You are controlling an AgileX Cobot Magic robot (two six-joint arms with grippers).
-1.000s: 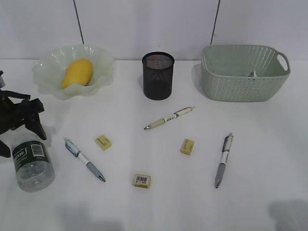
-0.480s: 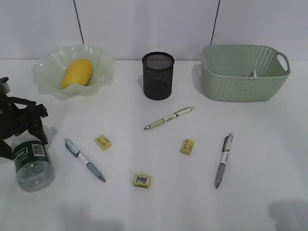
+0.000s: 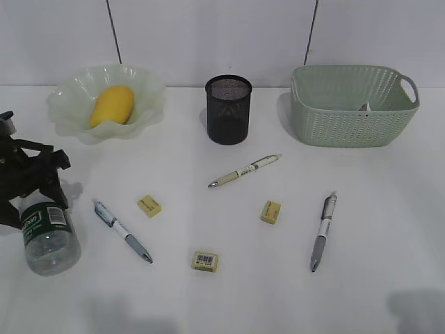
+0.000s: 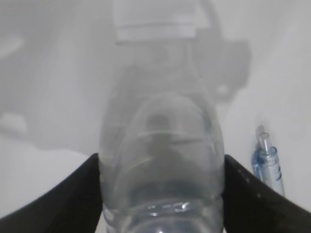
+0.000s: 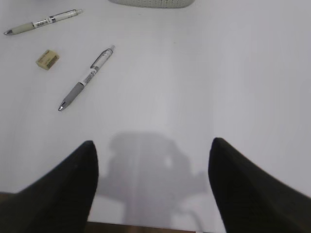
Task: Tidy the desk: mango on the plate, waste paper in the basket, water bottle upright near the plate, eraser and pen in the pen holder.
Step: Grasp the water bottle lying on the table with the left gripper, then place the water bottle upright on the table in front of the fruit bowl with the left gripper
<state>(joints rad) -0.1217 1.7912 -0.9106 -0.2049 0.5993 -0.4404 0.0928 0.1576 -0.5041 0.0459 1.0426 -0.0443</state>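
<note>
The water bottle lies on its side on the desk at the far left. My left gripper is closed on its neck end, and in the left wrist view both black fingers press the clear bottle. The mango lies in the plate. The waste paper shows just inside the basket. The pen holder stands at the back centre. Three pens and three erasers lie loose. My right gripper is open and empty.
The right wrist view shows a grey pen, an eraser, a white pen and the basket's base. A blue pen lies just right of the bottle. The desk's front edge is close under my right gripper.
My left gripper has come down over the bottle's neck end and closed on it. The bottle has shifted slightly. Nothing else has moved.
</note>
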